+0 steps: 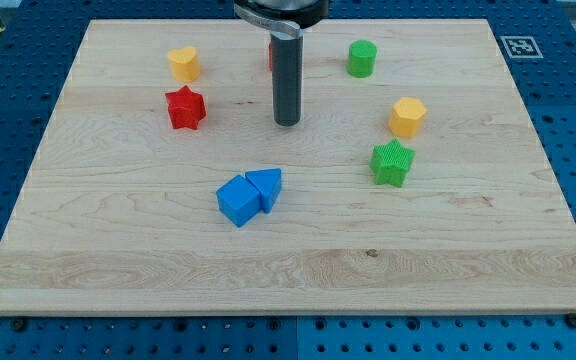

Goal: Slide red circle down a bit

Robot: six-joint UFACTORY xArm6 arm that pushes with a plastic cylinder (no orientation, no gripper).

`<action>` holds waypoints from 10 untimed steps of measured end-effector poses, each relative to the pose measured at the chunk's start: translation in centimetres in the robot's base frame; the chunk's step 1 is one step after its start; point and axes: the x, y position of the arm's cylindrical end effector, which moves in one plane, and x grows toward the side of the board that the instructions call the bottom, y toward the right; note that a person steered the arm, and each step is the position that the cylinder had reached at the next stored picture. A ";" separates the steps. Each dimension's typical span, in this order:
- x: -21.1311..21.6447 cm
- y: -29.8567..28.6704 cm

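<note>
Red circle (pixel 270 55) mostly hidden behind rod, my tip (pixel 287 123) below it

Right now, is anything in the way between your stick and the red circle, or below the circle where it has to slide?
Only a red sliver shows behind my rod, probably the red circle; its shape is hidden. My tip rests lower in the view than it, with no block visible between them. Straight down from it the blue cube and blue triangle sit far off.
</note>
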 end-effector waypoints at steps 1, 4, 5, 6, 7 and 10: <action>0.0 0.0; -8.6 -3.5; -12.7 -3.9; -16.1 -1.9; -16.6 1.4; -10.3 0.7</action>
